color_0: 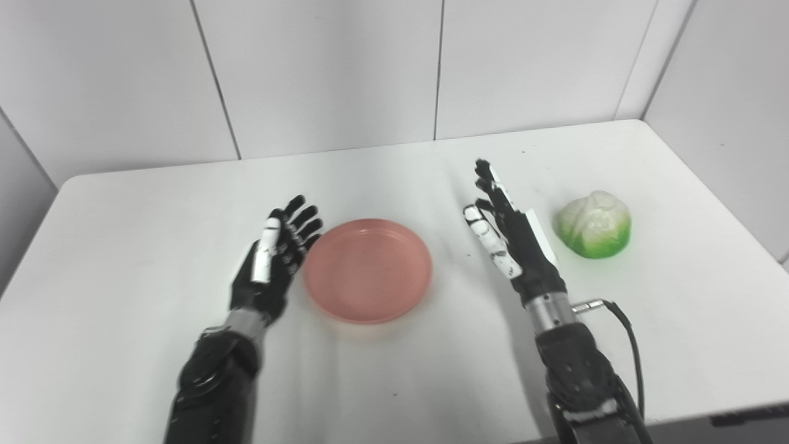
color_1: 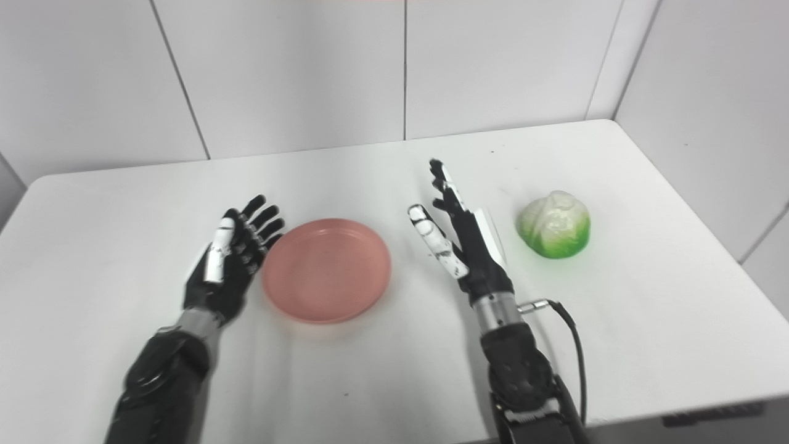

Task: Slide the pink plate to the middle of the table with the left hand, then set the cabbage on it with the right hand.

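White wall panels stand behind a white table (color_0: pixel 123 259) with rounded corners, and both arms of the robot come in from the near edge.

The left hand (color_0: pixel 274 259) is held with its palm turned toward the middle, its fingers (color_0: pixel 303 223) spread and pointing away from the robot. It holds nothing. Just beside this hand, on its inner side, lies the pink plate (color_0: pixel 367 270); the fingertips are very close to the plate's rim, but I cannot tell if they touch it. The plate is round, shallow and lies flat.

The right hand (color_0: pixel 506 237) is also spread, fingers stretched forward and a little upward, the thumb (color_0: pixel 490 237) apart from them, and it holds nothing. The plate is between the 2 hands, nearer to the left one. On the outer side of the right hand, near it but apart, the cabbage (color_0: pixel 593 224) sits on the table, pale on top and bright green at the bottom. A black cable (color_0: pixel 629 336) leaves the right wrist and goes down along the forearm.
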Motion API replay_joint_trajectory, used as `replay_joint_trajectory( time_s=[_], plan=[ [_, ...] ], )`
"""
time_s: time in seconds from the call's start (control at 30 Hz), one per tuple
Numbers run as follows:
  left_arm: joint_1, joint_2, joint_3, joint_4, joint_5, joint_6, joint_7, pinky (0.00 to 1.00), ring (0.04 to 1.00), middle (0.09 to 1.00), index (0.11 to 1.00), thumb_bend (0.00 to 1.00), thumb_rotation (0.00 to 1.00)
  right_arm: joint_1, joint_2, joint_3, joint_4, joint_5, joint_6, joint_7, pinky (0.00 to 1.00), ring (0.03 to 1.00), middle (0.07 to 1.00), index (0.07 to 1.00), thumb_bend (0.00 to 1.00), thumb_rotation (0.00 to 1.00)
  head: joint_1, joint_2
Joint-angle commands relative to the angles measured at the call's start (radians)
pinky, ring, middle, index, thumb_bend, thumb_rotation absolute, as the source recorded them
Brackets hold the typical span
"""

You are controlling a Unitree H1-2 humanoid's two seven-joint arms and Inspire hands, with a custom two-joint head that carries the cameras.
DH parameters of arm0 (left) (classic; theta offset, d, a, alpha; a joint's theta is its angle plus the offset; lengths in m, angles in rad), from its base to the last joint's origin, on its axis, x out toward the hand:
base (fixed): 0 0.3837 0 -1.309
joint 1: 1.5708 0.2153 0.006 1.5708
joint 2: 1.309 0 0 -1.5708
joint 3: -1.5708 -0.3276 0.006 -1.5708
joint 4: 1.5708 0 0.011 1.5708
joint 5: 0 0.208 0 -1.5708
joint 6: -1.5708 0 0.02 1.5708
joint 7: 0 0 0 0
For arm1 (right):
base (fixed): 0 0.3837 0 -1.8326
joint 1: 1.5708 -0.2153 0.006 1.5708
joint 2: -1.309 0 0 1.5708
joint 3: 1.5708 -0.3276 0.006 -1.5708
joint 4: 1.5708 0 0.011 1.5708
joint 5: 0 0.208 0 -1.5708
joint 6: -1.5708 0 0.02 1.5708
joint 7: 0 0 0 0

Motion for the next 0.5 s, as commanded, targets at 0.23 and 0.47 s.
replay_joint_trajectory(
  time_s=[0.23, 0.47],
  plan=[
    [0.008, 0.041, 0.021, 0.131, -0.019, -0.015, -0.037, 0.9, 0.893, 0.903, 0.893, 0.46, 1.0, -0.109, -0.061, -0.069, -0.153, -0.169, 0.098, -0.034, 0.77, 0.831, 0.876, 0.908, 0.78, 0.91, -0.087, -0.025],
    [-0.017, 0.064, 0.036, 0.203, -0.048, -0.048, -0.079, 0.91, 0.899, 0.91, 0.903, 0.48, 1.0, -0.128, -0.129, -0.126, -0.199, -0.219, 0.156, -0.027, 0.79, 0.831, 0.858, 0.898, 0.9, 0.65, -0.132, -0.032]
  ],
)
